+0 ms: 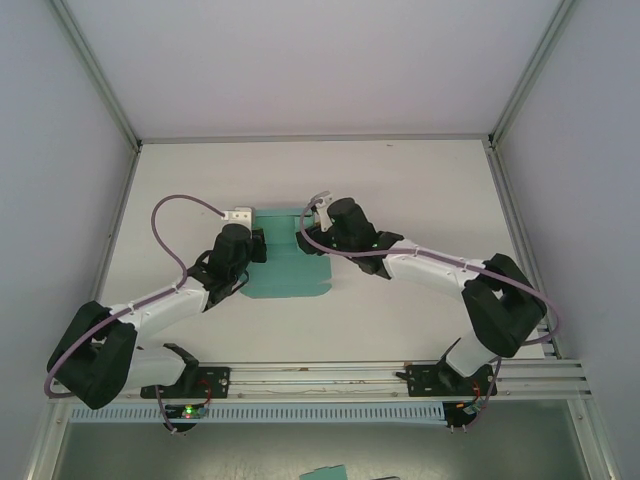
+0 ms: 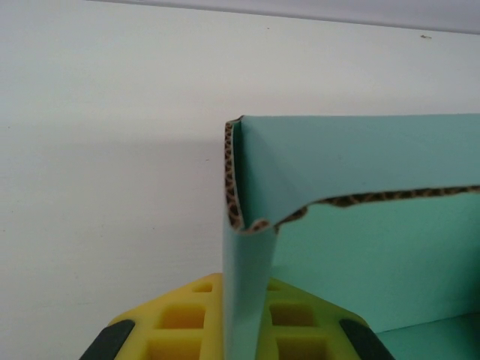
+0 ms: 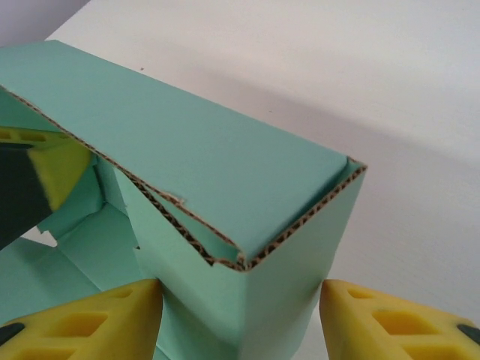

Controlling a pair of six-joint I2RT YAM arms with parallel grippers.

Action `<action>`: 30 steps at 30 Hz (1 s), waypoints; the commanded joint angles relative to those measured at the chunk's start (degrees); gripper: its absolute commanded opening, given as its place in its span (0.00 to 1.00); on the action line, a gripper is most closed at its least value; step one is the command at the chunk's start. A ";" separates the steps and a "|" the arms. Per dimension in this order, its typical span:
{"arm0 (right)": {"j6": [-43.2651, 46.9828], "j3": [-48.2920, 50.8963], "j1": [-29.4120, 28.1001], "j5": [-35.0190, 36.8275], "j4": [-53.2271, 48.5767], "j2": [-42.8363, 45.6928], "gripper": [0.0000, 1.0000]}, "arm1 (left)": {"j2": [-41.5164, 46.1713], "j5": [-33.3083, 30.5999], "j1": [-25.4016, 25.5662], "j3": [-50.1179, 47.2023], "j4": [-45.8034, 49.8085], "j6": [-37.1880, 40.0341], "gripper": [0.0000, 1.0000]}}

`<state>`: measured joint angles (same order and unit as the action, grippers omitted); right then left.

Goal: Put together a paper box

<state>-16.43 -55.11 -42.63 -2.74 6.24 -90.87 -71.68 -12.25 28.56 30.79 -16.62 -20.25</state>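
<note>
Your left gripper pinches a raised wall of the paper box. Your right gripper straddles its corner, and you cannot tell whether it grips.

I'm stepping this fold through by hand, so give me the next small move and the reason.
Probably close the right hand on the box corner it straddles. The walls stand folded up there, with the card between its open jaws, while the left hand pinches the other side wall.

Bright, even diffuse light, soft shadow beside the paper box — close-ups slightly soft, perhaps defocused.
</note>
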 commanded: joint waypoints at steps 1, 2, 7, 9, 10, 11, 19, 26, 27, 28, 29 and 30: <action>-3.07 -0.60 -0.09 2.55 -4.37 -2.74 0.58 | 0.49 1.01 1.84 2.64 -3.32 -0.36 0.00; -3.78 -0.62 0.05 1.99 -4.40 -3.13 0.57 | 0.57 0.74 1.92 2.70 -3.31 -0.32 0.00; -5.18 -1.84 0.18 2.43 -4.79 -5.60 0.37 | 0.49 0.86 2.54 3.52 -1.77 0.56 0.00; -5.41 -2.91 0.18 5.10 -6.16 -6.48 0.23 | 0.38 0.88 3.00 4.07 0.01 0.60 0.00; -5.77 -3.45 0.18 7.66 -7.32 -6.92 0.16 | 0.40 0.33 3.44 4.11 0.64 0.57 0.00; -6.17 -3.92 0.18 10.92 -8.54 -7.21 0.09 | 0.40 -0.23 3.72 4.28 1.20 0.47 0.00; -11.69 -4.63 0.56 31.53 -18.11 -6.57 0.00 | 1.10 -5.68 7.07 5.60 5.56 -1.19 0.00; -8.15 -4.74 0.31 33.72 -21.23 -4.39 0.05 | -0.43 -8.38 8.21 8.29 8.55 -2.23 0.00; -6.54 -3.79 0.67 30.21 -19.72 -3.26 0.10 | -0.46 -8.92 8.26 8.49 8.95 -2.26 0.00; -5.48 -2.75 1.04 27.22 -18.36 -2.12 0.11 | -0.88 -9.42 8.25 8.68 9.27 -2.30 0.00; -5.06 -1.77 1.44 25.15 -17.33 -0.96 0.12 | -1.16 -10.17 8.27 8.91 10.04 -2.46 0.00; -4.29 -0.95 1.88 23.18 -16.64 0.20 0.15 | -1.43 -10.40 8.25 9.16 10.98 -2.42 0.00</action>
<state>-24.05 -59.35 -44.64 16.10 -6.83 -92.38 -73.41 -18.04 36.12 37.89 -9.17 -21.67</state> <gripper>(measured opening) 0.140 0.080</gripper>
